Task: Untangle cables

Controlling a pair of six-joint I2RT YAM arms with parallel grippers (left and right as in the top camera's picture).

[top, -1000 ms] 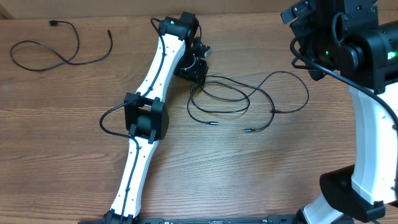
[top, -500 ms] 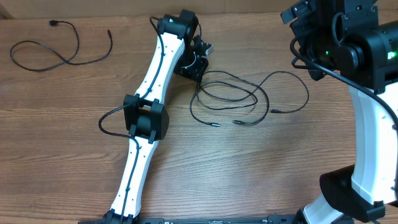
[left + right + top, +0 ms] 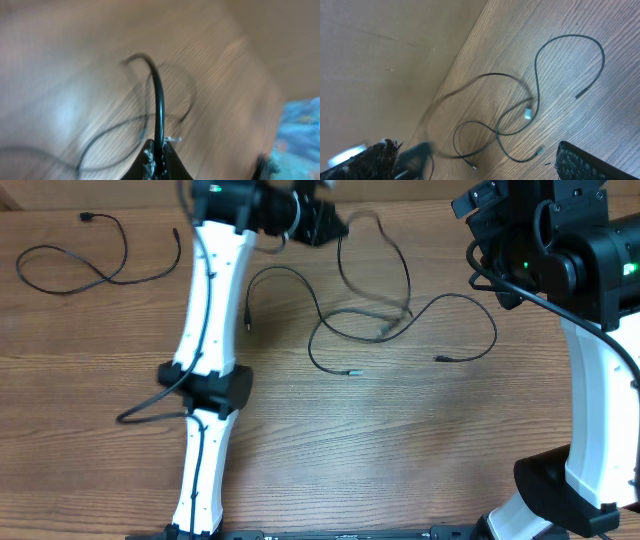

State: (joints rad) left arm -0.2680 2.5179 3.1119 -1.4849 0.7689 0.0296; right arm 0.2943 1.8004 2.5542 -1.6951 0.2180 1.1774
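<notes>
We find the left gripper (image 3: 325,222) up near the far edge of the table (image 3: 420,440), its jaws clamped together on one strand of the cables (image 3: 365,320). In the blurred left wrist view this held strand (image 3: 159,100) rises from between the fingertips and arches over. From the gripper it hangs down in a loop to the rest of the bunch, which lies spread in crossing loops on the wood at the middle of the table, between the two arms. A silvery plug (image 3: 527,115) sits among the loops. We see the right gripper (image 3: 475,147) above the table with its jaws wide apart and nothing between them. A lone cable (image 3: 105,278) lies well apart at the far left corner.
</notes>
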